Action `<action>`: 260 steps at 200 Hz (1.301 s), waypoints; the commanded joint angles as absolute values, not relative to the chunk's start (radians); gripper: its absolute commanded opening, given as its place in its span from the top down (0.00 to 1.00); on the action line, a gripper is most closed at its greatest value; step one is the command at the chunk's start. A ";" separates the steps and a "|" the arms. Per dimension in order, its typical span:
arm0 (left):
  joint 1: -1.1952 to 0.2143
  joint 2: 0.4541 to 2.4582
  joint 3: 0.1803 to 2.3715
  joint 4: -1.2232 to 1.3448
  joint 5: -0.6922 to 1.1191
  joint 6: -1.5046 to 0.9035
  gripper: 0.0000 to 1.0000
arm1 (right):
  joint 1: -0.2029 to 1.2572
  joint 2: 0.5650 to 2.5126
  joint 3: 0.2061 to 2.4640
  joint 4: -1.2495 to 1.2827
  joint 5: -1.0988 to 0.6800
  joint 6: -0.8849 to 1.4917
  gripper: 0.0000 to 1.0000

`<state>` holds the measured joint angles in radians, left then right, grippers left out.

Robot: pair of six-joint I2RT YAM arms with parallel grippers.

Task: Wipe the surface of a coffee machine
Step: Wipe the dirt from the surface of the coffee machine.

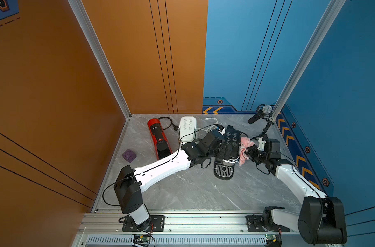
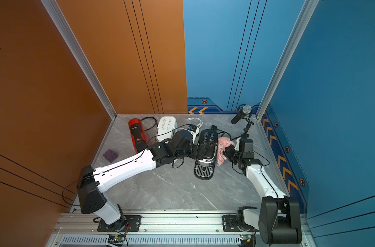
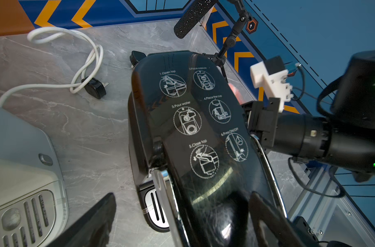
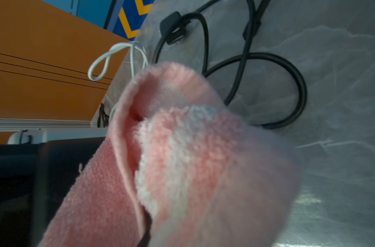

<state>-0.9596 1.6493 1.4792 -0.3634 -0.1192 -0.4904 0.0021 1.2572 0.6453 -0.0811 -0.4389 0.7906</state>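
A glossy black coffee machine (image 1: 232, 145) (image 2: 207, 145) (image 3: 193, 128) with white instruction pictograms on its top stands at mid-table. My left gripper (image 1: 223, 150) (image 2: 196, 152) (image 3: 182, 195) is open wide at the machine's left front. One finger (image 3: 96, 220) hangs over bare marble beside it, the other over its top. My right gripper (image 1: 249, 150) (image 2: 226, 152) is shut on a pink cloth (image 1: 244, 152) (image 2: 221, 149) (image 4: 182, 160). The cloth lies against the machine's right side (image 4: 22, 171) and hides nearly all of the right fingers.
A white coffee machine (image 1: 187, 128) (image 3: 22, 171) and a red one (image 1: 158, 139) lie behind the left arm. A purple cube (image 1: 129, 155) sits at the left wall. A microphone on a stand (image 1: 260, 115) rises back right. A white cable (image 3: 84, 59) and a black cable (image 4: 268, 85) lie loose.
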 commanded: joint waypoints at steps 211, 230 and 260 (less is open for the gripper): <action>-0.987 1.621 1.432 -0.433 -0.052 -0.509 0.03 | 0.058 1.330 0.874 -0.157 -0.360 0.739 1.00; -1.006 1.614 1.428 -0.434 -0.045 -0.523 0.03 | 0.062 1.384 0.831 -0.114 -0.339 0.734 1.00; -1.019 1.592 1.411 -0.434 -0.046 -0.534 0.03 | 0.072 1.475 0.735 -0.029 -0.321 0.730 1.00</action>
